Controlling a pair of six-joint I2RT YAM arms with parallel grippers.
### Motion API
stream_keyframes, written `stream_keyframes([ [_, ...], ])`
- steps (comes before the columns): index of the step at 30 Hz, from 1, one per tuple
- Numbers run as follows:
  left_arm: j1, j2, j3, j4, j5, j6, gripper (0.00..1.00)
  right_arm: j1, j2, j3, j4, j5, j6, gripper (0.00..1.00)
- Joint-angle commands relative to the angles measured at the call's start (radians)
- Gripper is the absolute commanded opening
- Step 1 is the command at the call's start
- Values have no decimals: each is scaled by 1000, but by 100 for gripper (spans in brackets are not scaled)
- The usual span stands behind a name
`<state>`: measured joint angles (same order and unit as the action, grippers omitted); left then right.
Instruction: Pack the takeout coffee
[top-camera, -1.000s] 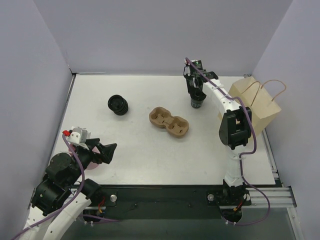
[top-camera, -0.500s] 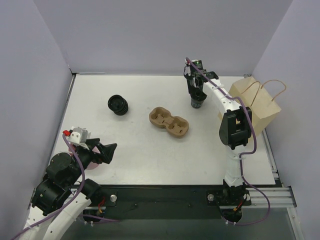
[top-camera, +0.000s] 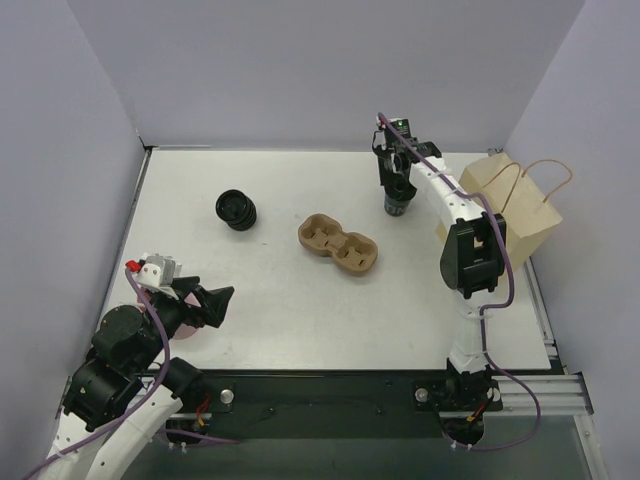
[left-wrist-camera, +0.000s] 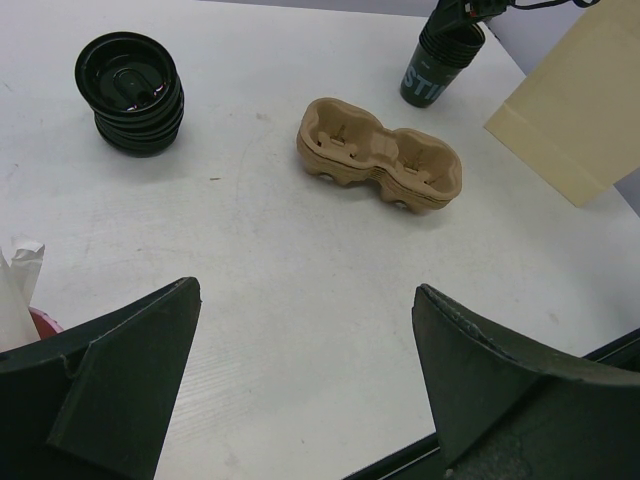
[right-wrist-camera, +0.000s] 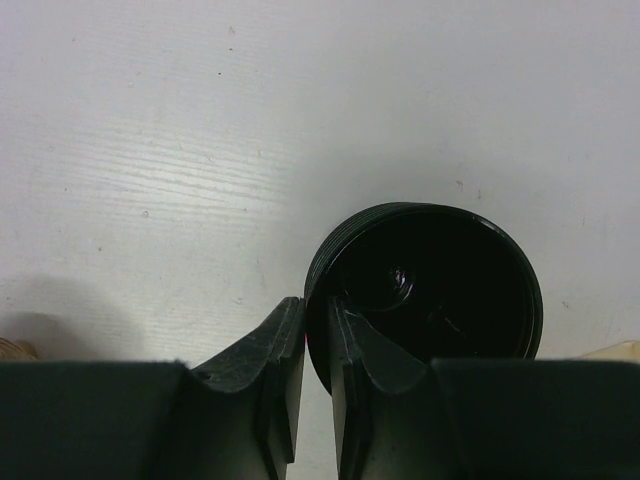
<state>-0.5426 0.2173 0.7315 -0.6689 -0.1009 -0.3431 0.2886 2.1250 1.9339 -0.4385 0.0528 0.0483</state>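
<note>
The takeout coffee is out of view; no lidded cup shows. A tall stack of lidless black cups (top-camera: 398, 207) (left-wrist-camera: 437, 65) (right-wrist-camera: 430, 290) stands at the back right. My right gripper (top-camera: 395, 190) (right-wrist-camera: 315, 305) points down at it, jaws a narrow gap apart, astride the rim: one finger outside the wall, the other inside the top cup. I cannot tell whether they press on the wall. The brown pulp carrier (top-camera: 339, 244) (left-wrist-camera: 380, 165) lies mid-table with its wells bare. My left gripper (top-camera: 222, 298) (left-wrist-camera: 305, 290) hovers wide open at the near left, holding nothing.
A stack of loose black lids (top-camera: 237, 210) (left-wrist-camera: 130, 95) sits at the back left. A brown paper bag (top-camera: 510, 205) (left-wrist-camera: 580, 110) with handles stands at the right edge, just right of the cup stack. Purple walls close in three sides.
The right gripper's jaws have parted a little around the cup rim, and its wrist has shifted slightly right. The left arm, carrier and lids have not moved.
</note>
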Motion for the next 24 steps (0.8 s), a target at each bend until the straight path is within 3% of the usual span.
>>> stream_keyframes([
  [1, -3, 8, 3, 51, -5, 13, 97, -14, -25, 48, -23, -16, 24, 17],
  [11, -3, 11, 3, 51, -5, 13, 97, -20, -22, 56, -26, -28, 41, 20],
  [24, -3, 17, 5, 51, -2, 15, 97, -31, -16, 62, -32, -44, 44, 12],
])
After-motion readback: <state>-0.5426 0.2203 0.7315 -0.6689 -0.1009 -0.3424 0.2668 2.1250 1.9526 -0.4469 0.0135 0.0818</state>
